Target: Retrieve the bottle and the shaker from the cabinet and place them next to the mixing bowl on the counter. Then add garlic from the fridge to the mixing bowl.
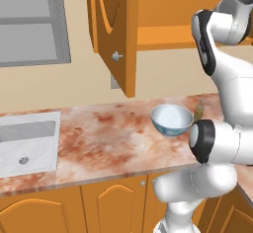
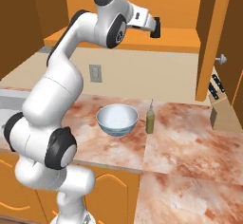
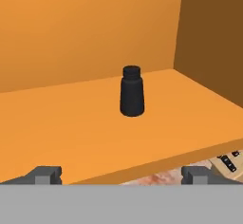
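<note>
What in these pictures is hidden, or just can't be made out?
- Slim olive-green glass bottle: partly behind the white arm in the left base view.
- Pincer: at the open orange cabinet in the right base view; too small to read its jaws.
- Small black shaker jar: its back and any label are unseen in the hand view.
- Wooden knife block: cut off by the right edge.

Kitchen: sink [image 1: 27, 145], marble counter [image 2: 190, 142], apparently wooden cabinets [image 1: 111, 29].

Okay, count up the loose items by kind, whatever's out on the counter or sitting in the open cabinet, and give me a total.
Mixing bowl, on the counter: 1
Bottle, on the counter beside the bowl: 1
Shaker, dark, upright on the cabinet shelf: 1
Knife block, on the counter at the right: 1
Total: 4
</note>
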Tool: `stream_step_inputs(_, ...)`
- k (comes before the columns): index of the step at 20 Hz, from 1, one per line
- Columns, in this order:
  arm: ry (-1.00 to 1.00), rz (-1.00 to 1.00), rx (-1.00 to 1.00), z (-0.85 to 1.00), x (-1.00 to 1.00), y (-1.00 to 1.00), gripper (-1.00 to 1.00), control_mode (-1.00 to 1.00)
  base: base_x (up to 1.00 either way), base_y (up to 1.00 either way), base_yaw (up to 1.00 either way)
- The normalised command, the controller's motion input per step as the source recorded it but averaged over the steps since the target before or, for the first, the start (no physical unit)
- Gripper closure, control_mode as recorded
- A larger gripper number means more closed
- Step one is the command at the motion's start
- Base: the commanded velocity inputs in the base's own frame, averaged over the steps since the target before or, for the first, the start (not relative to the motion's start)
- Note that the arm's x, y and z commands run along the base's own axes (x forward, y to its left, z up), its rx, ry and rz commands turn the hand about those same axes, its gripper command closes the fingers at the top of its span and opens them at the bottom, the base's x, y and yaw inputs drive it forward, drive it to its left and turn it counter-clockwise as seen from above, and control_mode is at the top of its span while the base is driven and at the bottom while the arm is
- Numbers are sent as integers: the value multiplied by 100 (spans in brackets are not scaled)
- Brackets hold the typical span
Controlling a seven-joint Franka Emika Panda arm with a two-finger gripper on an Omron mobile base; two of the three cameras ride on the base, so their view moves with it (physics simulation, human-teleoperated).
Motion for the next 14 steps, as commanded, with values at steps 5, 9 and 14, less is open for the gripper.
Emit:
stream_step_inputs(5, -7, 3, 0, -20, 34, -47, -100, -100, 0, 0, 0)
stream_step_inputs(9, -6, 8, 0, -40, 27, -12, -100, -100, 0, 0, 0)
stream_step_inputs(14, 0, 3, 0, 0, 37, 0, -100, -100, 0, 0, 0)
